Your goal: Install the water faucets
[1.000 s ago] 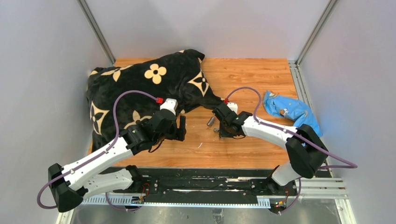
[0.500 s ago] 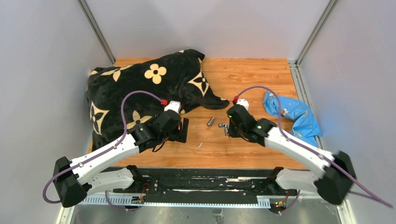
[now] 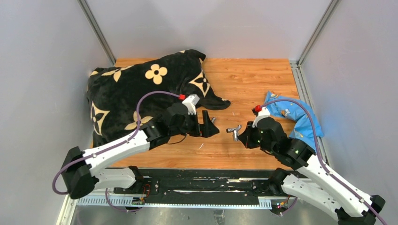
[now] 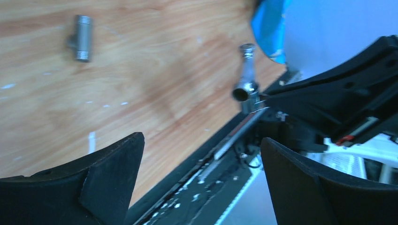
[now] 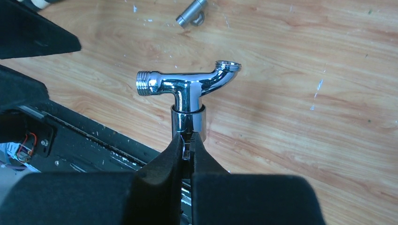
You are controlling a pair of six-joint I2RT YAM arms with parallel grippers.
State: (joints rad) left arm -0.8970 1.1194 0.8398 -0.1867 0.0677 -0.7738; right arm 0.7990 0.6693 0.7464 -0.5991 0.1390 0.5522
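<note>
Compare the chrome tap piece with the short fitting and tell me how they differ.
The tap piece is clamped by its stem in the right gripper; the short fitting lies loose on the table. The tap piece is T-shaped with a curved spout; the short fitting is a stubby tube. The tap piece shines like a mirror; the short fitting looks duller grey. Both are small threaded metal parts.

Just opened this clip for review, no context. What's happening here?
Two arms are working on a faucet assembly. The right gripper is shut on the stem of the chrome T-shaped tap piece, holding it off the wooden table. The left gripper is open, facing the tap, and holds nothing. The short threaded fitting lies loose on the wood near the left gripper. The two parts are not yet joined.
</note>
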